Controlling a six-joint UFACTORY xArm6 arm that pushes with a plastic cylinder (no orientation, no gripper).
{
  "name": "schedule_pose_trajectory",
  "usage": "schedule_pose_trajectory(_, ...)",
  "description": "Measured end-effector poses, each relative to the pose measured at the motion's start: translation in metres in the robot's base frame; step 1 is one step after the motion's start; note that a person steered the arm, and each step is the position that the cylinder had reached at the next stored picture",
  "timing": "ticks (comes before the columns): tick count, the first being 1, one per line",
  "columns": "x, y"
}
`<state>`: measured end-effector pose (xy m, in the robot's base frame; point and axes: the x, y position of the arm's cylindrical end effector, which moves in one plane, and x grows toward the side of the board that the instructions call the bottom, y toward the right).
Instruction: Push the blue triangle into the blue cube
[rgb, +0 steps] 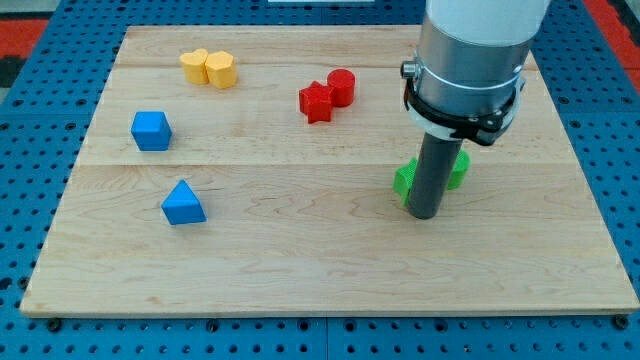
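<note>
The blue triangle (183, 204) lies on the wooden board at the view's left, below the middle. The blue cube (151, 130) sits above it and slightly to the left, a short gap apart. My tip (424, 214) rests on the board at the view's right of centre, far to the right of both blue blocks. The rod stands between and partly in front of two green blocks.
Two green blocks (405, 180) (457, 170) flank the rod. A red star (316, 102) and red cylinder (341, 87) touch at the top centre. Two yellow blocks (195, 65) (221, 70) sit together at the top left. The board edge (330, 312) runs along the view's bottom.
</note>
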<state>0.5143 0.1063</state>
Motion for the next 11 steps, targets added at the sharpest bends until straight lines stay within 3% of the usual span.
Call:
schedule_pose_trajectory(2, 0.021, 0.007)
schedule_pose_trajectory(3, 0.021, -0.107)
schedule_pose_trajectory(4, 0.007, -0.182)
schedule_pose_trajectory(6, 0.009, -0.246)
schedule_pose_trajectory(7, -0.03, -0.265)
schedule_pose_trajectory(9, -0.049, -0.285)
schedule_pose_trajectory(10, -0.083, -0.288)
schedule_pose_trajectory(11, -0.083, -0.287)
